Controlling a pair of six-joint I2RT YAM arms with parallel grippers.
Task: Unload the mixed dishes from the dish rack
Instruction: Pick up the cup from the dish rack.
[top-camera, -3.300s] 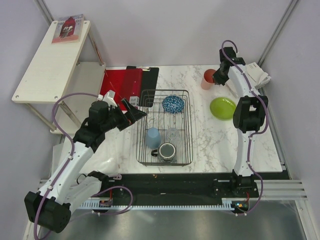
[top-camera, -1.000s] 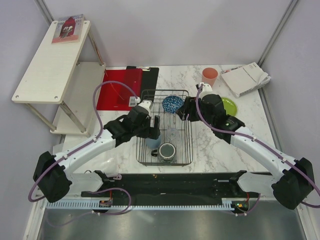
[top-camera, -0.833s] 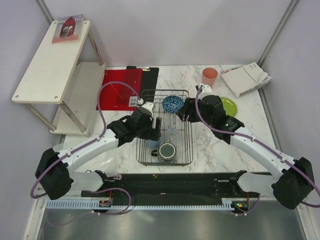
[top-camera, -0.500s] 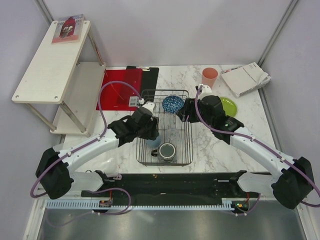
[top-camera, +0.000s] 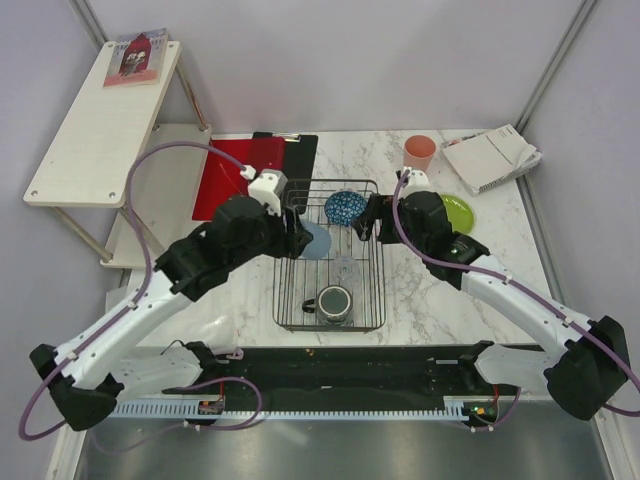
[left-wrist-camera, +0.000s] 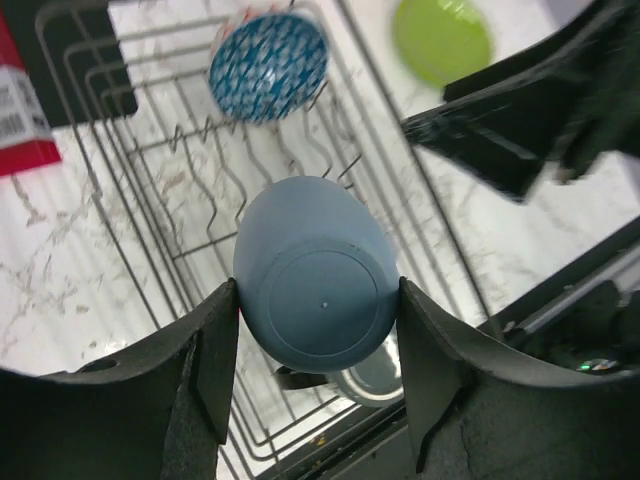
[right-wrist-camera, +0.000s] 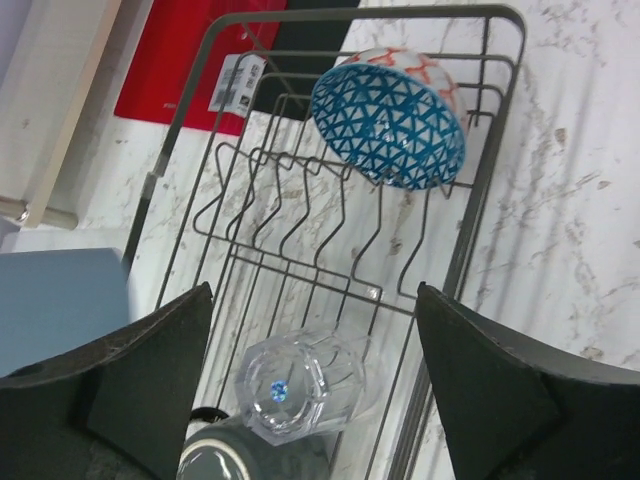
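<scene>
Lifted since a moment ago, the pale blue cup (left-wrist-camera: 310, 240) hangs upside down, clamped in the left pincer (left-wrist-camera: 316, 300) above the dish rack (top-camera: 379, 270), high enough to clear its bars. Meanwhile the right pincer (right-wrist-camera: 313, 330) gapes empty over the blue patterned bowl (right-wrist-camera: 388, 118), likely next.

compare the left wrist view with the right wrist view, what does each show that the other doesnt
Left wrist only: the left end effector shut on the blue cup, and the lime-green plate out on the table. Right wrist only: the clear glass in the dish rack. Both: the dish rack, the patterned bowl in it, and the red clipboard.
</scene>
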